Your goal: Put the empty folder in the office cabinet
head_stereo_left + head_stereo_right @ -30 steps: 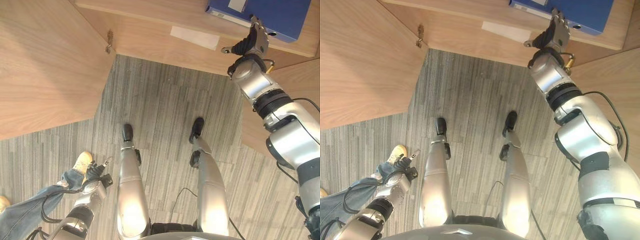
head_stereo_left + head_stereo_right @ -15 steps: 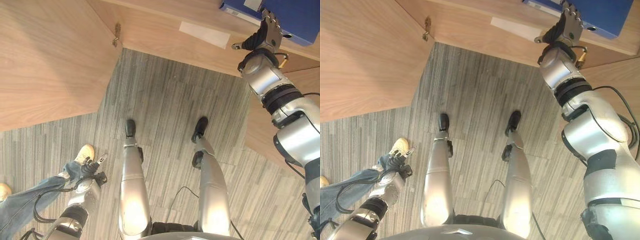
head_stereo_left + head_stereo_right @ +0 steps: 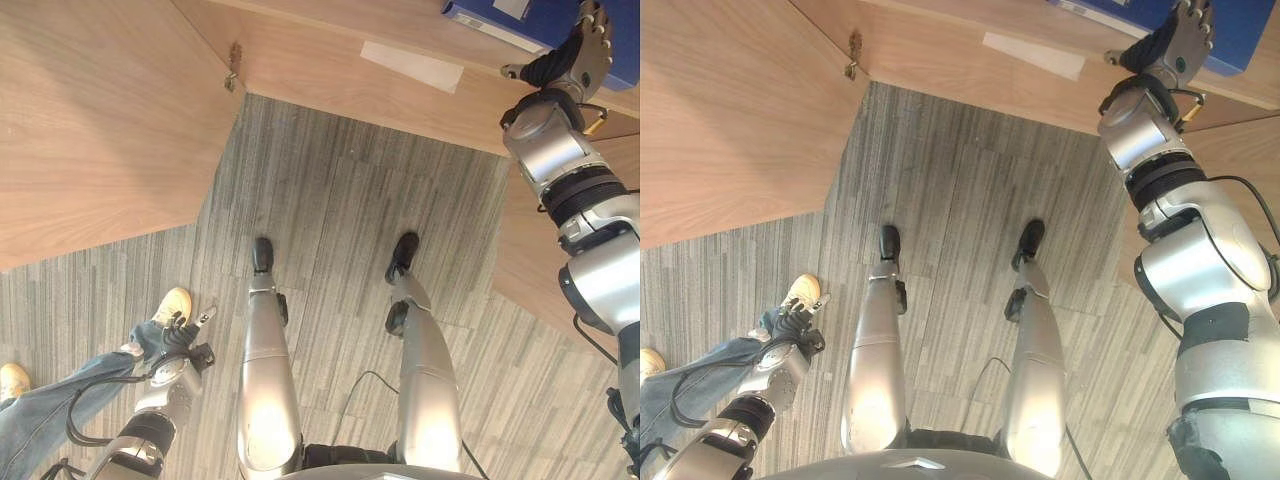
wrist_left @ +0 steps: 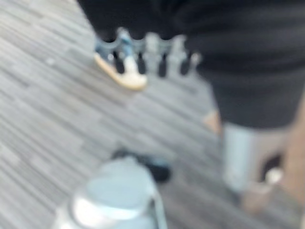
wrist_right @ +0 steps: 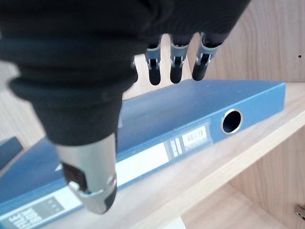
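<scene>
The left robot hand (image 3: 180, 340) hangs low on the near left beside a person's shoe (image 3: 170, 305), fingers relaxed and holding nothing. At far right the blue folder (image 5: 190, 117) lies flat on the cabinet shelf (image 5: 228, 164), with the right robot hand (image 3: 1185, 40) released just above it. Being empty, it should be light and stiff, with slick covers; its spine edge looks the best place to grip.

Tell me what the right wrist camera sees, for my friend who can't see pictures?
A blue folder lies flat on a light wooden cabinet shelf, its spine with a round finger hole and white labels facing the camera. The robot's right hand hovers just above it with fingers straight, holding nothing.
</scene>
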`<state>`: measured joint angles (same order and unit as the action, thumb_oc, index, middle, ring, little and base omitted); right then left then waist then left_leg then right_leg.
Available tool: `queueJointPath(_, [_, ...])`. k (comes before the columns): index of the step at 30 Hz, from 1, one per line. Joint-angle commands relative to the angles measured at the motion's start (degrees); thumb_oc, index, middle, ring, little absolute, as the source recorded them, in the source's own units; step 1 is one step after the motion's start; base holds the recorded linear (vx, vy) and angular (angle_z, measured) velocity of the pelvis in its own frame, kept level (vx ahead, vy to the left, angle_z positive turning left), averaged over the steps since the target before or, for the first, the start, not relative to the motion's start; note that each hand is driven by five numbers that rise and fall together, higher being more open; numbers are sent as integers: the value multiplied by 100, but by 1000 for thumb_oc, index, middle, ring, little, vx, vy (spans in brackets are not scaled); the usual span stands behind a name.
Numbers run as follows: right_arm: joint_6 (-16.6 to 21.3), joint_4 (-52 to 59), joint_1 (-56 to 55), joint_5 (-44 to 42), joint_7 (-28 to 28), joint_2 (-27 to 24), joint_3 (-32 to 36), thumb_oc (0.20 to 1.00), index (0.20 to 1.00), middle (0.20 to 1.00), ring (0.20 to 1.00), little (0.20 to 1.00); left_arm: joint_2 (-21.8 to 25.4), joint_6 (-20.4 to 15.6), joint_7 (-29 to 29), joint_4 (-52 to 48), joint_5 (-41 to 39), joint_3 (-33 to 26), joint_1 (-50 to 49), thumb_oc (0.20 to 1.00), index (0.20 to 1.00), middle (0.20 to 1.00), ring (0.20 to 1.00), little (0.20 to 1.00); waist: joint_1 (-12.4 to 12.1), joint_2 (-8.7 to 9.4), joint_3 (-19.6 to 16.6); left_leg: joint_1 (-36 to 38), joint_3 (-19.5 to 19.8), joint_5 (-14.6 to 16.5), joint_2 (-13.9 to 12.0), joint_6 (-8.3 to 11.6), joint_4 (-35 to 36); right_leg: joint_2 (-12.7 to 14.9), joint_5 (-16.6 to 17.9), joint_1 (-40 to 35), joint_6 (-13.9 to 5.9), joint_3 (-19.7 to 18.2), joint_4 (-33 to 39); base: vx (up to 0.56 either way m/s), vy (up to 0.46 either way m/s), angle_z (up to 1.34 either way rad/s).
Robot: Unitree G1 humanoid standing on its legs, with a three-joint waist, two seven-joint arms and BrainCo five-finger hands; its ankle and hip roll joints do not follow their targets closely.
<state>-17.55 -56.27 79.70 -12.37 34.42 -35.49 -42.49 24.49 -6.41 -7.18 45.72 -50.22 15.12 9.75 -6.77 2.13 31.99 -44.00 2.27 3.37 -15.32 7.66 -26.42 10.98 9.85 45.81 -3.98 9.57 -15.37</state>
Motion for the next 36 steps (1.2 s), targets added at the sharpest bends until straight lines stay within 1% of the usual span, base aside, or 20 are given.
queueJointPath(1, [211,151,113,235,379,-599,-63,1000,1000,1000,1000,1000,165,6,-18,-98,145,-64,-530,1000,1000,1000,1000,1000,-10,-162,-219,4,111,466,-75,-371,-473,286,-409,-49,-436,-158,-174,0,0,0])
queueJointPath(2, [211,151,113,235,379,-599,-63,1000,1000,1000,1000,1000,165,6,-18,-98,145,-64,-530,1000,1000,1000,1000,1000,-10,-162,-219,4,111,466,-75,-371,-473,286,-409,-49,-436,-158,-174,-16,38,-1])
queueJointPath(3, [326,306,12,299,592,-647,31,1000,1000,1000,1000,1000,121,-30,62,-80,186,-97,-579,1000,1000,1000,1000,1000,4,-179,-219,34,91,476,-55,-372,-457,297,-411,-51,-435,-162,-162,-16,38,-1])
queueJointPath(4, [326,306,12,299,592,-647,31,1000,1000,1000,1000,1000,121,-30,62,-80,186,-97,-579,1000,1000,1000,1000,1000,4,-179,-219,34,91,476,-55,-372,-457,297,-411,-51,-435,-162,-162,-50,90,1])
queueJointPath(5, [491,576,-213,436,831,-639,254,1000,1000,1000,1000,1000,56,-53,101,-96,200,-110,-596,1000,1000,1000,1000,1000,44,-193,-219,67,60,505,-32,-380,-451,308,-402,-51,-438,-179,-124,-33,52,2])
queueJointPath(7, [496,679,-292,475,911,-624,322,1000,1000,1000,1000,1000,30,-58,98,-106,210,-107,-594,1000,1000,1000,1000,1000,57,-200,-219,68,52,519,-22,-387,-455,310,-399,-34,-438,-196,-118,-47,76,2])
queueJointPath(8, [646,857,-529,634,1020,-587,477,1000,1000,1000,1000,1000,-35,-93,107,-110,217,-127,-598,1000,1000,1000,1000,1000,95,-216,-219,89,27,571,2,-406,-484,319,-386,-21,-443,-219,-89,-48,76,1])
queueJointPath(9, [646,857,-529,634,1020,-587,477,1000,1000,1000,1000,1000,-35,-93,107,-110,217,-127,-598,1000,1000,1000,1000,1000,95,-216,-219,89,27,571,2,-406,-484,319,-386,-21,-443,-219,-89,-64,85,0])
queueJointPath(10, [752,962,-663,673,1093,-571,561,1000,1000,1000,1000,1000,-78,-115,102,-104,227,-133,-586,1000,1000,1000,1000,1000,113,-229,-219,90,16,598,16,-416,-503,328,-375,-7,-450,-236,-76,-55,60,0])
queueJointPath(11, [785,1029,-780,855,980,-535,658,1000,1000,1000,1000,1000,-99,-154,105,-74,187,-137,-573,1000,1000,1000,1000,1000,139,-234,-219,94,10,627,32,-418,-521,331,-356,4,-463,-251,-48,-55,60,0])
queueJointPath(13, [806,1055,-859,922,969,-501,683,1000,1000,1000,1000,1000,-121,-154,87,-63,197,-136,-558,1000,1000,1000,1000,1000,149,-242,-219,108,-8,637,39,-424,-516,334,-348,5,-464,-253,-32,-40,41,1])
queueJointPath(16, [934,1085,-1015,790,960,-400,676,1000,1000,1000,1000,1000,-178,-166,76,-20,209,-160,-529,1000,1000,1000,1000,1000,162,-255,-219,152,-47,662,41,-431,-504,345,-316,5,-472,-261,22,-35,38,-6])
queueJointPath(22, [954,1071,-1266,926,918,-308,765,1000,1000,1000,1000,1000,-248,-202,72,98,230,-197,-467,1000,1000,1000,1000,1000,191,-236,-219,233,-91,691,32,-426,-461,367,-263,-18,-491,-241,104,-19,13,-1])
queueJointPath(23, [970,1032,-1282,895,895,-303,762,551,551,551,551,551,-269,-218,84,133,233,-200,-454,1000,1000,1000,1000,1000,194,-237,-219,255,-103,689,22,-422,-442,374,-256,-15,-494,-238,107,0,0,0])
queueJointPath(24, [958,1008,-1303,919,859,-301,751,200,200,200,200,200,-276,-214,77,139,224,-196,-433,1000,1000,1000,1000,1000,197,-234,-219,269,-111,690,16,-421,-430,378,-253,-13,-495,-235,109,0,0,0])
queueJointPath(27, [833,926,-1249,859,763,-290,701,200,200,200,200,200,-290,-197,67,154,215,-196,-399,1000,1000,1000,1000,1000,187,-228,-219,285,-116,672,2,-402,-393,379,-257,-31,-491,-225,133,0,0,0])
queueJointPath(30, [817,892,-1227,795,752,-290,675,200,200,200,200,200,-287,-182,51,141,215,-186,-387,1000,1000,1000,1000,1000,179,-225,-219,291,-116,663,-2,-400,-373,377,-256,-31,-488,-213,134,0,0,0])
queueJointPath(36, [707,755,-944,698,559,-395,523,200,200,200,200,200,-219,-140,61,86,281,-192,-397,1000,1000,1000,1000,1000,127,-188,-219,294,-74,614,-15,-376,-300,368,-253,-29,-488,-151,126,1,-20,2])
